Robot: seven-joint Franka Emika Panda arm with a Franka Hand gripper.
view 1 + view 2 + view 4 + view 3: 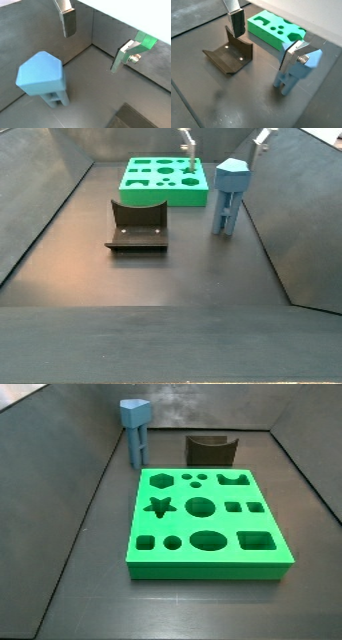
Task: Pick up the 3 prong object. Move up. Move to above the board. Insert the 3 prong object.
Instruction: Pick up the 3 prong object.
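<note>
stage: pre-grasp | 3 prong object (231,194) upright on worktop, untouched, beside board (206,523) | gripper (223,138) above it, fingers apart, seemingly empty | pick, lift, insert all left

Matt pale-blue plastic 3 prong peg (135,429); matt bright-green plastic slab board (207,514); matt dark-brown U-shaped block (230,53); end effector (266,39) fingers (236,23) brushed silver metal, open above the counter; dull grey counter (160,268).
</note>
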